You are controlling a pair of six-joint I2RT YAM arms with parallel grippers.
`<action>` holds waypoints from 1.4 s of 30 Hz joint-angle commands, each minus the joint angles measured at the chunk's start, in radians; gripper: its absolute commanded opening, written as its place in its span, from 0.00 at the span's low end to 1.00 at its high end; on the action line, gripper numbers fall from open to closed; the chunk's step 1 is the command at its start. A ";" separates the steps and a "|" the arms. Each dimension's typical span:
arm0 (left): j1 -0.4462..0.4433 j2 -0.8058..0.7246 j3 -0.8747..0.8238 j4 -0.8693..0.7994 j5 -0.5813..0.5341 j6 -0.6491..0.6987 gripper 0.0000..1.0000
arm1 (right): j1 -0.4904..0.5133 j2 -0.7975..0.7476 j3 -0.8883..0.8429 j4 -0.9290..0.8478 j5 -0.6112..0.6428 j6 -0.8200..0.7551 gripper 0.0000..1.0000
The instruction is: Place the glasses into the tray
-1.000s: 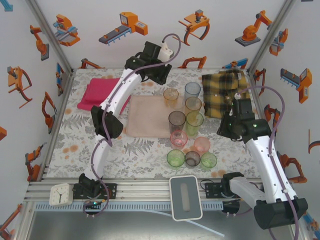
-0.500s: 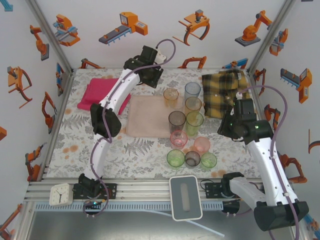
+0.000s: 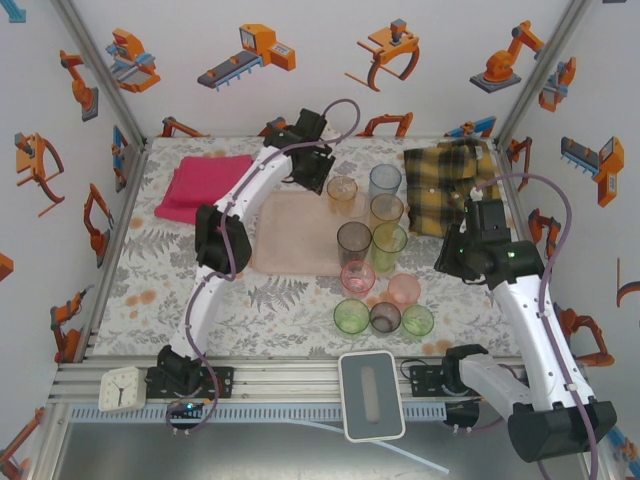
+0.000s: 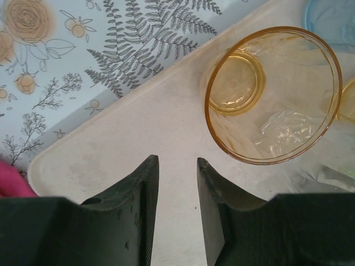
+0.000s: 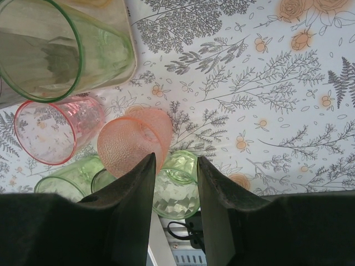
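The pale pink tray lies mid-table, and in the left wrist view its surface lies under my fingers. An orange glass stands upright at the tray's back right corner. My left gripper hovers just left of it, open and empty. More glasses cluster to the right and front: blue, amber, grey, green, pink and salmon. My right gripper hangs open to their right, with a green glass far beyond its fingers.
A folded magenta towel lies back left and a yellow-black plaid shirt back right. A small clock and a grey-white pad sit on the front rail. The tray's left half is bare.
My left arm has swung from near the back wall down to the tray's back edge beside the orange glass, and its jaws have narrowed. The right arm has barely moved.
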 commanded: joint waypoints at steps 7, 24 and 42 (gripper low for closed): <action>-0.021 0.047 0.029 0.002 0.042 -0.025 0.41 | -0.003 -0.017 -0.023 0.008 0.007 0.001 0.37; -0.042 0.066 0.062 0.014 0.046 -0.020 0.49 | -0.004 -0.018 -0.018 -0.003 0.011 0.000 0.37; 0.016 -0.162 -0.108 -0.028 -0.050 0.076 0.46 | -0.004 0.012 -0.009 0.046 -0.011 -0.005 0.37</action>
